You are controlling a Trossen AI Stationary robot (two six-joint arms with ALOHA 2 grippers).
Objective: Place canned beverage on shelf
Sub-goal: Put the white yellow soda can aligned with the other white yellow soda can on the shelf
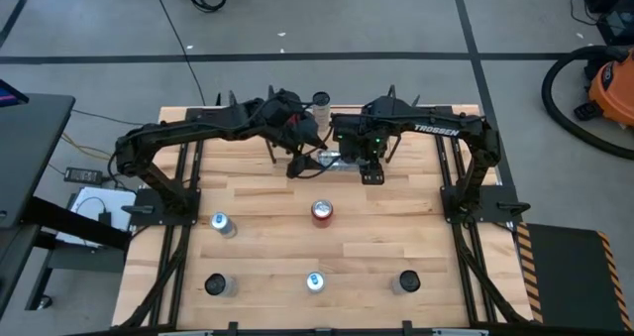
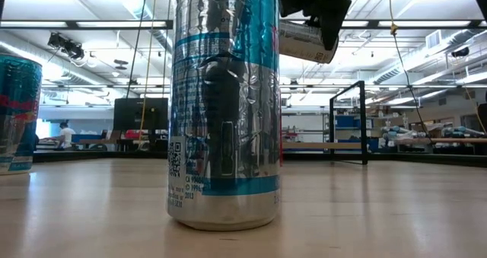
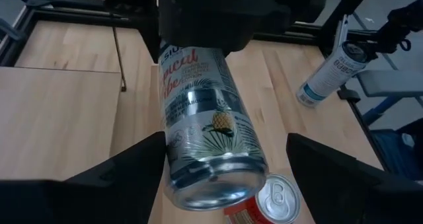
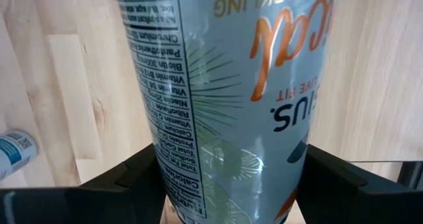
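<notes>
Right gripper [image 1: 349,161]: I am holding the pale pineapple can [image 3: 206,128] tight on its side, up in the air.
Left gripper [image 1: 302,158]: its fingers stand apart around the can's end, not squeezing it.
Shelf [image 1: 327,138]: just under my grippers; one can [image 1: 321,102] stands there.
Left to do: put my can down; five cans [image 1: 322,212] wait.

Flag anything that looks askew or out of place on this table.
One thing stands out: the pale can with a pineapple print lies sideways in the air, clamped in the right gripper near the shelf, while the left gripper sits open beside its end. The other cans, such as the red can, stand upright.
</notes>
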